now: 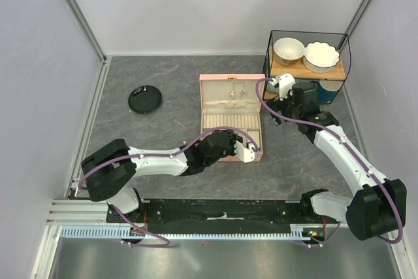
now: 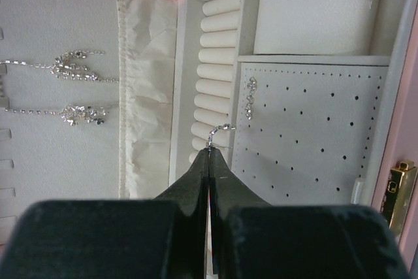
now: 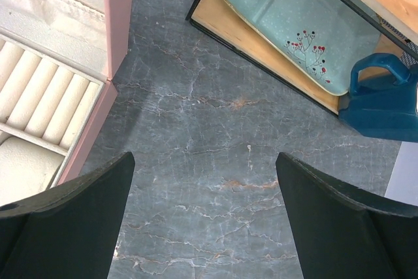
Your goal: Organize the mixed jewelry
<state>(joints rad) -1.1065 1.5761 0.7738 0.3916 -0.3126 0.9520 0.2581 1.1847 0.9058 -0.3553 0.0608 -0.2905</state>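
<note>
**A:** Left gripper (image 2: 209, 153), wrist view: how do its jaws stand?

**B:** Pressed together, the tips pinching a small silvery piece (image 2: 220, 132). The piece sits over the ring rolls (image 2: 219, 63), at their border with the perforated panel (image 2: 307, 135), inside the open pink jewelry box (image 1: 212, 96). Whether it touches the rolls cannot be told.

**A:** Other jewelry shown?

**B:** A dangling rhinestone earring (image 2: 250, 98) is pinned near the panel's edge by the rolls. Two sparkling chain pieces (image 2: 77, 66) lie side by side on the lid lining.

**A:** Right gripper (image 3: 206, 217)?

**B:** Jaws spread wide, nothing between them. It hangs over the grey marble-patterned table (image 3: 215, 129), between the box's corner and the wire rack (image 1: 307, 34).

**A:** Rack contents?

**B:** Top view: two white bowls (image 1: 288, 50) on the wooden upper shelf. Right wrist view: a pale teal plate (image 3: 281, 24) with red berry sprigs below, and a blue handled vessel (image 3: 385, 106) beside it.

**A:** Elsewhere?

**B:** A black round dish (image 1: 145, 99), well apart on the box's left.
</note>
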